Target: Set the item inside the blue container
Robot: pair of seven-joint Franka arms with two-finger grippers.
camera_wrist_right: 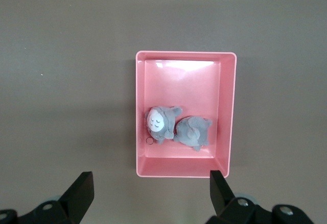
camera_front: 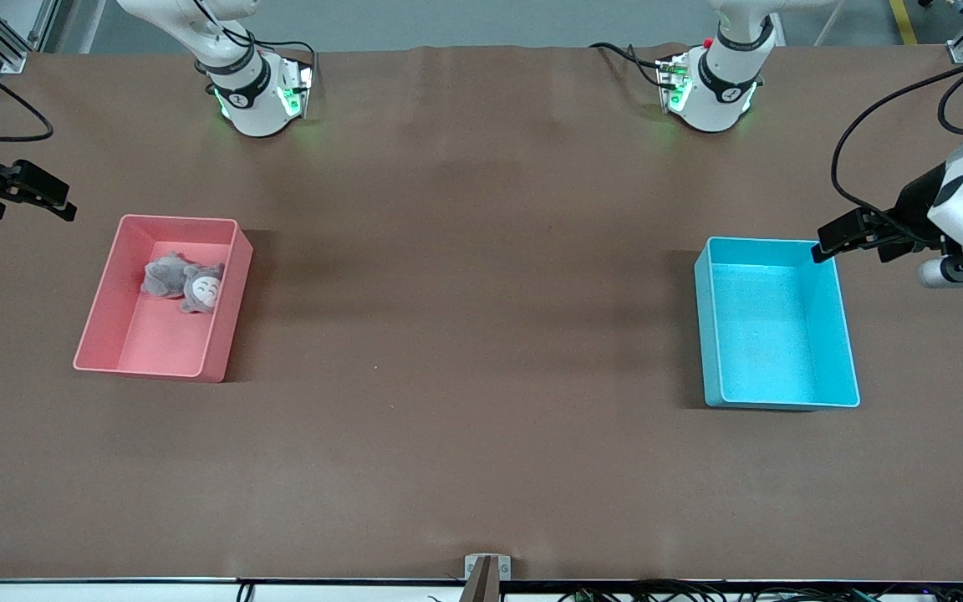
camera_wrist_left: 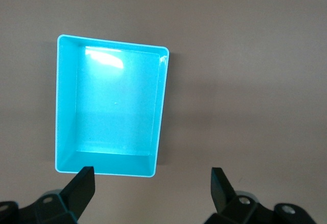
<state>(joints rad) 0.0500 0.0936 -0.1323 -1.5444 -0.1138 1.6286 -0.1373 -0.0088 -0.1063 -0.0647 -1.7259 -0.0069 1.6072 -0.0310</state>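
Note:
The item, a grey plush toy (camera_front: 185, 284) with a white face, lies inside the pink bin (camera_front: 226, 309) at the right arm's end of the table. It also shows in the right wrist view as the plush toy (camera_wrist_right: 176, 127) in the pink bin (camera_wrist_right: 179, 167). The blue container (camera_front: 709, 334) stands at the left arm's end and holds nothing; the left wrist view shows the blue container (camera_wrist_left: 65, 106) too. My left gripper (camera_front: 824, 244) (camera_wrist_left: 152, 175) hangs open over the table by a corner of the blue container. My right gripper (camera_front: 63, 207) (camera_wrist_right: 150, 179) hangs open over the table beside the pink bin.
Brown table mat (camera_front: 481, 334) spans the width between the two bins. The two robot bases (camera_front: 260, 92) (camera_front: 711, 84) stand along the table's edge farthest from the front camera. A small bracket (camera_front: 487, 568) sits at the nearest edge.

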